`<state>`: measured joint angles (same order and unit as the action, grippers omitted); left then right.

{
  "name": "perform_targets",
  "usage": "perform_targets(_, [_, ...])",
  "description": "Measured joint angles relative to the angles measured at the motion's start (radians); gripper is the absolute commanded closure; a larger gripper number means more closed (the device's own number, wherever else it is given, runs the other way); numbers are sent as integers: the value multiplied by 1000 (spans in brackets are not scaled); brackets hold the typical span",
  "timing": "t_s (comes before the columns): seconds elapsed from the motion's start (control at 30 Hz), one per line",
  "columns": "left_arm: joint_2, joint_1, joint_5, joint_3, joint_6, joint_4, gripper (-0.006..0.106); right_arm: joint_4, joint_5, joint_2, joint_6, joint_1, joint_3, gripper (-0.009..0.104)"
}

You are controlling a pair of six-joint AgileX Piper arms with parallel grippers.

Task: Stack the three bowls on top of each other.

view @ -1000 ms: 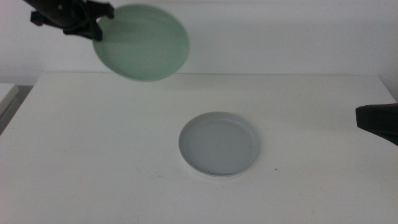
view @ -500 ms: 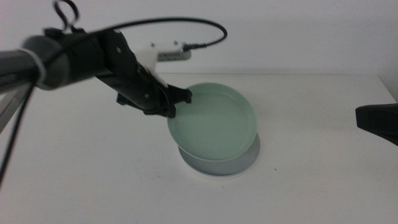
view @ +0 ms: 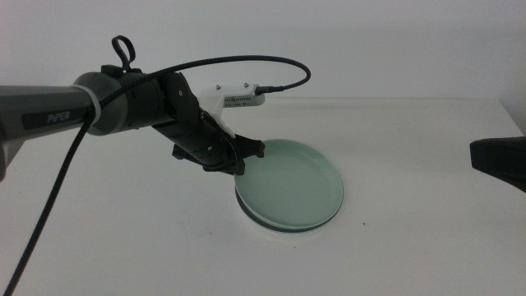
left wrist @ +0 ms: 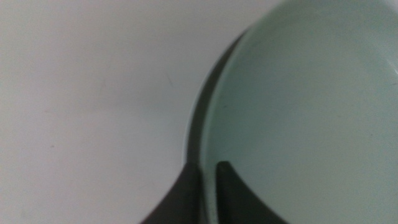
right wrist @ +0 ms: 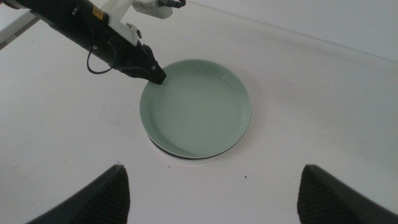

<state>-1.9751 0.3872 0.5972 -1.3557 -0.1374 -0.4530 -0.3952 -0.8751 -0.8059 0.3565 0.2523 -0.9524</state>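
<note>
**A:** Start with the big picture: what is different on the table (view: 411,247)?

**B:** The left arm has swung down. A second ago it held the green bowl (view: 296,185) high at the back, tilted on edge. Half a second ago the bowl hung slanted over the pile. Now it lies flat, near the table's middle.

**A:** Lying on what?

**B:** On the other two, which were already nested. Under the green rim a dark crescent of the grey bowl (left wrist: 202,118) shows, and below that a thin pale edge of the white bowl (view: 278,235) against the table. Green sits a little off centre, toward the far side, I think.

**A:** So the stack is built?

**B:** I'd judge so: three high, green on top. Nothing else is in any bowl; the green one's floor is bare.

**A:** Has the arm let go?

**B:** No. The left gripper (view: 238,160) is at the green bowl's rim on the left side, and the wrist view shows the rim pinched between its two jaws, one inside, one outside.

**A:** And the other one?

**B:** The right gripper (view: 497,162) waits at the right edge, exactly where it was, well apart from the stack, jaws spread wide and empty.

**A:** What remains?

**B:** Probably only releasing the rim and backing off without dragging the green bowl sideways.
</note>
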Motion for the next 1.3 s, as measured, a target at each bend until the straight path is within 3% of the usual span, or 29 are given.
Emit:
perform_targets(0.1, [9, 0, 3, 0, -23, 0, 62, 0, 0, 0, 0, 0, 0, 3])
perform_targets(0.2, [62, -8, 36, 0, -40, 22, 29, 0, 0, 0, 0, 0, 0, 3])
perform_targets(0.3, [168, -33, 80, 5, -21, 96, 7, 0, 0, 0, 0, 0, 0, 3])
perform_targets(0.47, [529, -88, 52, 142, 149, 326, 7, 0, 0, 0, 0, 0, 0, 3])
perform_targets(0.67, [1066, -98, -71, 430, 484, 737, 7, 0, 0, 0, 0, 0, 0, 3])
perform_targets(0.77, [1174, -98, -61, 471, 586, 868, 7, 0, 0, 0, 0, 0, 0, 3])
perform_targets(0.87, [1187, -98, -33, 479, 619, 919, 7, 0, 0, 0, 0, 0, 0, 3])
perform_targets(1.3, [1182, -98, -74, 481, 631, 942, 7, 0, 0, 0, 0, 0, 0, 3])
